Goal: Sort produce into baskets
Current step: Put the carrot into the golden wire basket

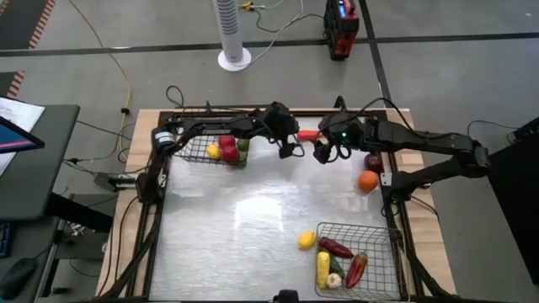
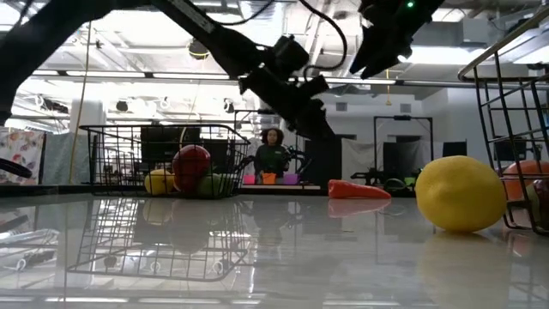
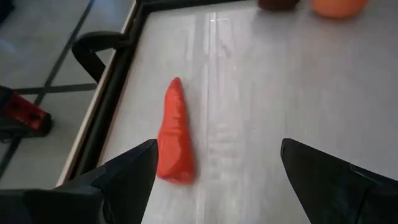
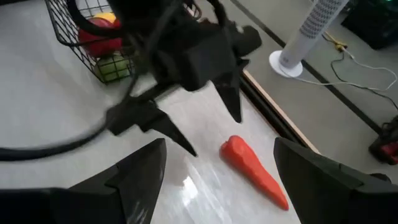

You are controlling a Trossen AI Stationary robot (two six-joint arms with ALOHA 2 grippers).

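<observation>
An orange-red carrot (image 1: 309,134) lies flat on the table by its far edge, between my two grippers; it also shows in the left wrist view (image 3: 174,134), the right wrist view (image 4: 252,165) and the low view (image 2: 358,190). My left gripper (image 1: 290,149) is open and empty just left of the carrot, above the table (image 3: 217,155). My right gripper (image 1: 324,154) is open and empty just right of and nearer than the carrot (image 4: 219,143). The left basket (image 1: 195,151) holds red, yellow and green round produce. The right basket (image 1: 379,244) holds long yellow and red pieces and a white garlic.
A yellow lemon (image 1: 306,240) lies on the table just left of the right basket. An orange (image 1: 367,179) and a dark red piece (image 1: 373,162) lie near the right edge. A person (image 2: 272,154) sits in the room behind. The middle of the table is bare.
</observation>
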